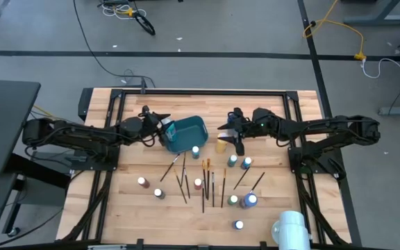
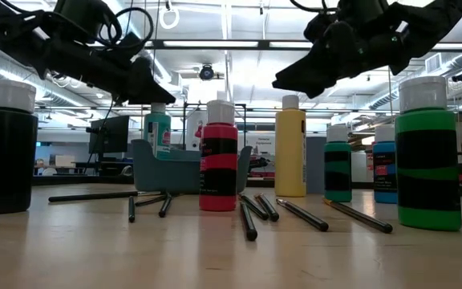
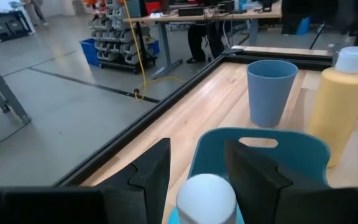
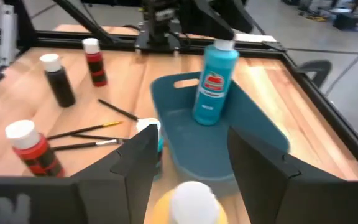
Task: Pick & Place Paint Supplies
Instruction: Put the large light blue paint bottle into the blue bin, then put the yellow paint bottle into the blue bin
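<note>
**Closest bottles first: light, slick and quick to topple**

Green bottle (image 2: pixel 429 152), striped with black, stands closest to the low camera and shows what we are dealing with: a small hard plastic body, a white cap, a glossy label. We judge these bottles light and stiff, but slippery and easy to knock over. The safest hold looks to be square across the body just below the cap, or across the cap itself.

Working down in size, the table (image 1: pixel 123 208) carries the teal bin (image 1: pixel 198 123) near its middle. One teal bottle (image 4: pixel 215 81) already stands inside the bin. The left gripper (image 3: pixel 197 149) hangs over that bottle, fingers parted either side of its cap and, as far as we can see, not pressing on it.

Just beside the bin stands the yellow bottle (image 1: pixel 221 144), taller than most of the others. The right gripper (image 4: pixel 191 134) hovers over its cap, partly open and holding nothing. A blue cup (image 3: pixel 271 90) stands nearby.

The other bottles are scattered upright across the near half of the table, a few close together, so we would come straight down on each to avoid nudging its neighbours.

Smallest are the paintbrushes (image 1: pixel 205 182), lying flat among the bottles. They are thin, rigid, nearly weightless and likely to roll. We would pinch one at mid-handle, across its length, with the fingertips almost touching the wood.
</note>
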`<state>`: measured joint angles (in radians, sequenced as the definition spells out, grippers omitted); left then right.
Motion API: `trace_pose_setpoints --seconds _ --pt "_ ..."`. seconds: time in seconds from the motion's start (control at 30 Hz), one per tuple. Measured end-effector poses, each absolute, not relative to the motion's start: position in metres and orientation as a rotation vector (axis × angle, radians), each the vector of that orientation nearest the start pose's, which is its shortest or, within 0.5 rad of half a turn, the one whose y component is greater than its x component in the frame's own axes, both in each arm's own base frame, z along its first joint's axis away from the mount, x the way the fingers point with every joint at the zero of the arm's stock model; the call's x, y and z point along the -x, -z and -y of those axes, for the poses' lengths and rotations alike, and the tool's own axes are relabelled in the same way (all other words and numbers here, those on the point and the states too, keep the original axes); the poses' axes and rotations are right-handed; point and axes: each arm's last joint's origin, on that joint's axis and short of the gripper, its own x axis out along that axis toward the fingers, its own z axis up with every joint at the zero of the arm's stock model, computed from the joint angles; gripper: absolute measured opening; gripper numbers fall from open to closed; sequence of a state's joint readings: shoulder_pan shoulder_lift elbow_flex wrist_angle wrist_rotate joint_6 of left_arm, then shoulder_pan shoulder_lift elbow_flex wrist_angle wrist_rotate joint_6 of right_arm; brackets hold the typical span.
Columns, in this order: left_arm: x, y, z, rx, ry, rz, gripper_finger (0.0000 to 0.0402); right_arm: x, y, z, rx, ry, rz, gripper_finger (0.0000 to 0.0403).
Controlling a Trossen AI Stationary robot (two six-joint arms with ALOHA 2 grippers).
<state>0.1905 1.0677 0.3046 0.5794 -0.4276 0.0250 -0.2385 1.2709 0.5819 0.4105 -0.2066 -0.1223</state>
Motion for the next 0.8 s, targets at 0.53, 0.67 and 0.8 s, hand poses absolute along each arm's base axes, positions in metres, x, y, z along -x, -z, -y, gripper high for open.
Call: trace_pose_setpoints --seconds 0.53,0.67,0.8 --pt "-0.185 -0.219 -0.037 -0.155 -0.553 -0.071 0.0163 -0.252 -0.21 0.056 0.032 0.025 -0.382 0.0197" --pt "-0.184 -0.221 -0.035 -0.157 -0.546 -0.058 0.0163 -0.251 -0.207 0.056 0.003 0.028 -0.41 0.0197" --pt "-0.184 -0.222 -0.034 -0.212 -0.542 -0.072 0.0163 -0.251 -0.207 0.056 0.007 0.037 -0.415 0.0196"
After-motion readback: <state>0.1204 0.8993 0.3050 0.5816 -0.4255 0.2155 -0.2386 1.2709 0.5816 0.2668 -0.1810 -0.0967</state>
